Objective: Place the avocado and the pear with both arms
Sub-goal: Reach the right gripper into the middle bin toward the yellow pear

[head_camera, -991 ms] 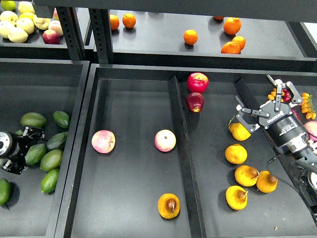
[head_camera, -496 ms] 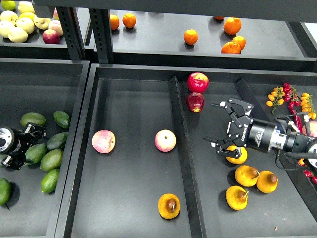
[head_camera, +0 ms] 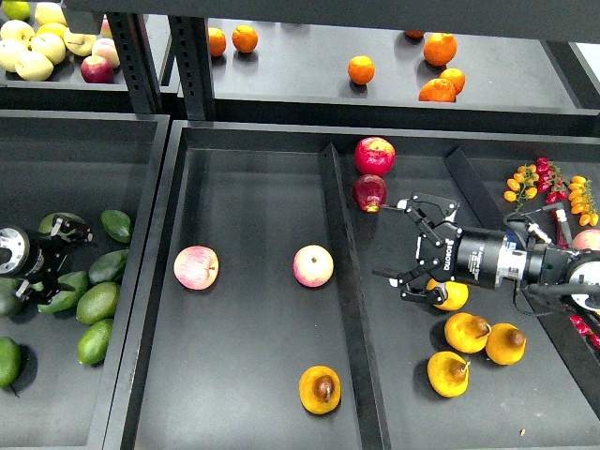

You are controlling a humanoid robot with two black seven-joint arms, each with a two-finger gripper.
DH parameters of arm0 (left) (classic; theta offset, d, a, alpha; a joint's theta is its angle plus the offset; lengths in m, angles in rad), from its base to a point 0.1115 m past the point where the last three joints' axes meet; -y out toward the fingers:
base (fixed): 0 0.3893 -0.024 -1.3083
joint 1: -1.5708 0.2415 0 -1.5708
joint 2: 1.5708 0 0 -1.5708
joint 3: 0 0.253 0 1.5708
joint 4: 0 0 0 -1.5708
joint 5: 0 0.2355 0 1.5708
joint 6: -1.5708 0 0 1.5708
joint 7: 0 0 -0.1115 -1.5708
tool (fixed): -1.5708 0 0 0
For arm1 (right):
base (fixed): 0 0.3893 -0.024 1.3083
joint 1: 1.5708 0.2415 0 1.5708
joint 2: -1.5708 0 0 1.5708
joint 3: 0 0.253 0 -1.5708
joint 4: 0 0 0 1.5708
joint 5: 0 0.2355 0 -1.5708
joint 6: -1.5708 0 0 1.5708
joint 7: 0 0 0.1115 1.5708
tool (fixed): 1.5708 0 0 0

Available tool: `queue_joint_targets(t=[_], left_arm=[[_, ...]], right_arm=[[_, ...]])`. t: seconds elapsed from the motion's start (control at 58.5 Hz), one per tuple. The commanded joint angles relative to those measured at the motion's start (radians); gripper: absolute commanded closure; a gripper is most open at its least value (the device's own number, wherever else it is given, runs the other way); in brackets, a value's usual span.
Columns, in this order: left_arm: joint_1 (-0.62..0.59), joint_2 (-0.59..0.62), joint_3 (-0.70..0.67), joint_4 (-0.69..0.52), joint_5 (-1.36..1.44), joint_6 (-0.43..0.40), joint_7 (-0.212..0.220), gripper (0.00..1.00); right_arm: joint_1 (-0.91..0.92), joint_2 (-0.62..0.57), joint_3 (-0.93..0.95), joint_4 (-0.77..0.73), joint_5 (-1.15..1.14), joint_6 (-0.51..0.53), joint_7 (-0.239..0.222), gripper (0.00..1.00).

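From the head view: plump orange-yellow pear (head_camera: 320, 389) with a large dark-brown round blotch lying in the near part of the middle black tray (head_camera: 253, 281), blotch and stem end turned up toward the camera, long axis foreshortened and hard to tell. Smooth egg-shaped mid-green avocados (head_camera: 97, 302) heaped in the left bin, most with long axes slanting up to the right. Left gripper (head_camera: 58, 255) by them, jaws spread and overlapping a green avocado in the image, contact unclear; half a second back, sat slightly lower and nearer that fruit. Right gripper (head_camera: 398, 248) reaching in level from the right, jaws wide apart and holding nothing, above a yellow pear (head_camera: 452, 295) in the right compartment; since the earlier frame, shifted a little leftward toward the divider. Two pink-and-yellow apples (head_camera: 196, 267) unmoved in the middle tray.
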Motion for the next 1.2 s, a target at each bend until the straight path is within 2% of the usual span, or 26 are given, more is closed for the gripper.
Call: queue_joint_targets(t=[0.0, 0.222, 0.256, 0.376, 0.615, 0.718, 0.821, 0.855, 1.179], left_arm=[[0.066, -0.068, -0.123, -0.087, 0.000, 0.000, 0.000, 0.02], [0.173, -0.241, -0.349, -0.176, 0.000, 0.000, 0.000, 0.01], [0.201, -0.313, -0.432, -0.196, 0.000, 0.000, 0.000, 0.01], [0.246, -0.333, -0.511, -0.219, -0.001, 0.000, 0.000, 0.01], [0.368, -0.333, -0.521, -0.279, -0.149, 0.000, 0.000, 0.00], [0.430, -0.333, -0.522, -0.297, -0.184, 0.000, -0.045, 0.00], [0.476, -0.333, -0.522, -0.300, -0.195, 0.000, -0.050, 0.00], [0.486, -0.333, -0.524, -0.300, -0.205, 0.000, -0.050, 0.00], [0.523, -0.333, -0.545, -0.280, -0.353, 0.000, -0.056, 0.00]], right_arm=[[0.000, 0.000, 0.011, 0.000, 0.000, 0.000, 0.001, 0.00], [0.000, -0.002, 0.014, -0.002, 0.000, 0.000, -0.001, 0.01], [0.001, -0.002, 0.012, -0.002, 0.000, 0.000, -0.002, 0.01], [0.007, -0.002, 0.003, -0.002, 0.002, 0.000, -0.002, 0.01], [0.012, -0.003, -0.006, 0.002, 0.000, 0.000, -0.004, 0.01], [0.013, -0.002, -0.009, 0.002, 0.000, 0.000, -0.007, 0.01], [0.030, -0.002, -0.040, 0.003, 0.002, 0.000, -0.024, 0.00], [0.046, -0.003, -0.063, 0.005, 0.003, 0.000, -0.036, 0.01], [0.181, -0.002, -0.342, 0.003, -0.007, 0.000, -0.036, 0.01]])
